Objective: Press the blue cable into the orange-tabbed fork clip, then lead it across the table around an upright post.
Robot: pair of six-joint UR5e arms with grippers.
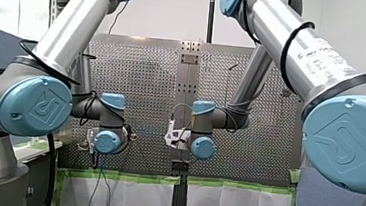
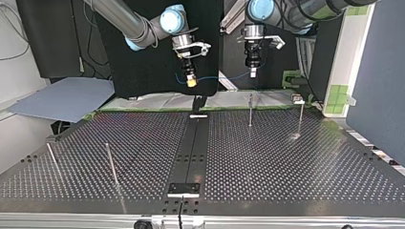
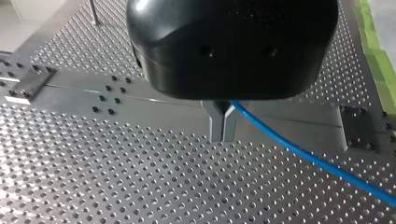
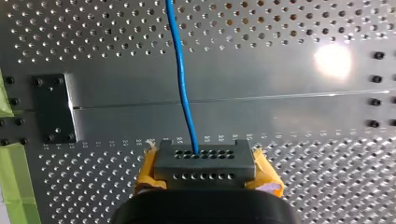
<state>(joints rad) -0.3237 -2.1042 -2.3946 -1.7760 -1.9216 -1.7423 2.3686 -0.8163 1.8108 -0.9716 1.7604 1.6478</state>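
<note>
Closest to the lens in the left wrist view is the black housing of my left gripper. Its two metal fingers are pressed together below it, with only a thin seam between them. The blue cable comes out at their upper edge, so they are clamped on it. From there it slants away, slightly slack, above the perforated table.

My right gripper shows in its own view as a grey block drilled with small holes, with yellow pads on either side. The cable enters at the block's front edge and is pinched there, then runs straight ahead over a dark flat strip along the table's middle. Green tape lines the table's edge beside the gripper.

In the top view both grippers hang well above the far edge of the table, my right gripper at the view's left and my left gripper at its right. The cable spans the gap between them in a shallow sag, touching nothing on the table. A short loose end curls beside my right gripper.

On the table stand four thin posts. Two are at the top view's right, below my left gripper: one upright post and another further right. Two more stand near the front at the left.

In the front view the wrists of both arms hide the fingers.
</note>
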